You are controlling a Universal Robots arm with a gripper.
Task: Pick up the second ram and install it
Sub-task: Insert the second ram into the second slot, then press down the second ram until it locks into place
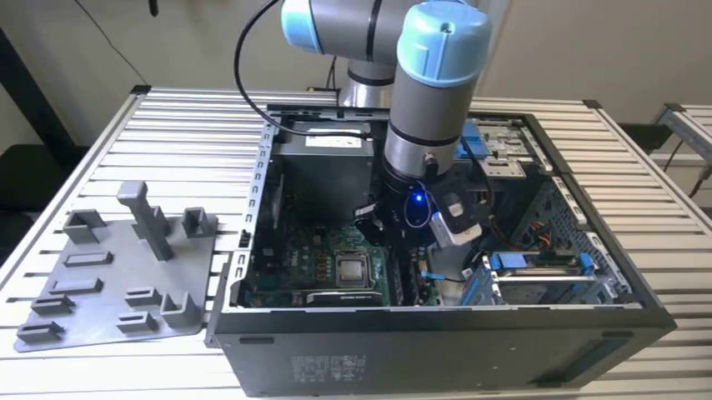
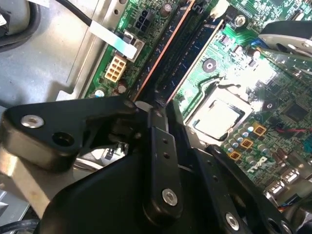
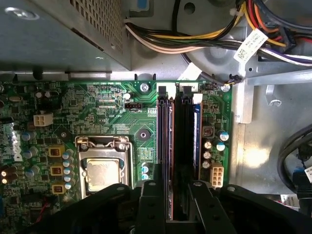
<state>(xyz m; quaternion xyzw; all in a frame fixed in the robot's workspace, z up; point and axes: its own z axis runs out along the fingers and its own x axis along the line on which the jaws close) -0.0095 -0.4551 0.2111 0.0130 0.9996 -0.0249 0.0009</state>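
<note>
In the exterior view the arm reaches down into the open computer case [image 1: 445, 342], and my gripper [image 1: 414, 250] is low over the motherboard [image 3: 107, 112]. In both wrist views the second ram [image 3: 184, 141] [image 2: 183, 51] is a long dark strip standing on edge along a memory slot. It is the orange-edged stick [image 3: 165, 141], beside a blue-sided one [image 3: 196, 141]. My gripper [image 3: 181, 187] [image 2: 151, 109] straddles its near end, with black fingers [image 3: 155, 195] on either side, starting to open. I cannot tell whether the stick is seated in the slot.
The processor socket [image 3: 102, 173] lies beside the slots. The grey power-supply box [image 3: 58, 34] and a bundle of coloured cables [image 3: 204, 39] sit past the slots' far end. A blue-trimmed drive cage [image 1: 534, 262] fills the case's right side. A grey fixture plate [image 1: 112, 283] lies on the slatted table.
</note>
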